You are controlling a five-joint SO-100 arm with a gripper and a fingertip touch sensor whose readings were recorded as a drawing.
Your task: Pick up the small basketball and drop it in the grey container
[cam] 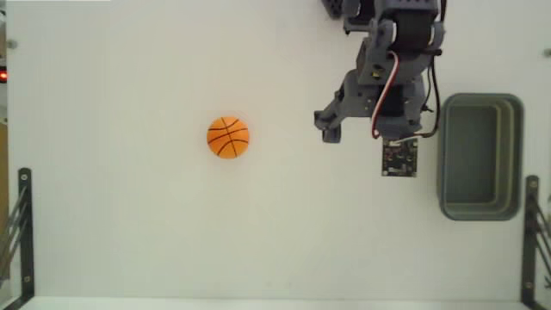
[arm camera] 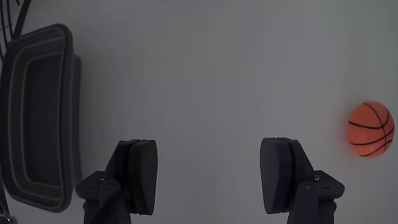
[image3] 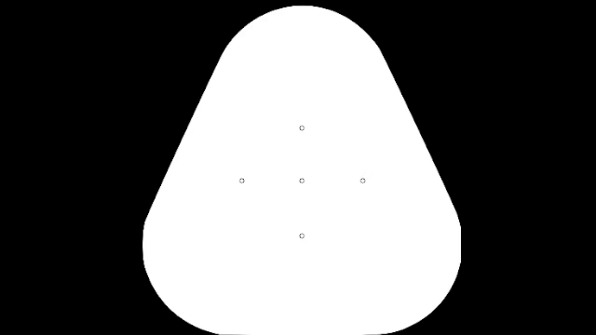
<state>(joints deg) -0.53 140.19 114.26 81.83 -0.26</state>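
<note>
We're at the reach step: the pincer (arm camera: 209, 186) stands wide w/ nothing between its pads, so the grab hasn't begun. In the wrist view the small basketball (arm camera: 370, 129) sits off to the pincer's right side & a bit ahead, well apart from the right-hand pad, on the bare white table (cam: 120, 224); the grey container (arm camera: 38, 118) lies off the pincer's left side, also clear of the pads, hollow w/ nothing in it as far as we see. To do this step well we'd swing the base toward the ball until it's centred between the pads, keep the jaws as wide as now, then come down so the pads meet the ball at its widest line, not above it. A ball rolls, so we judge a nudge from one pad could push it away; both pads should close evenly. In the fixed view the arm (cam: 379, 77) comes in from the top edge, folded & pointing down the picture, pincer (cam: 366, 142) between ball (cam: 228, 137) & container (cam: 479, 156), nearer the container. How high the pincer hangs above the table we can't tell.
</note>
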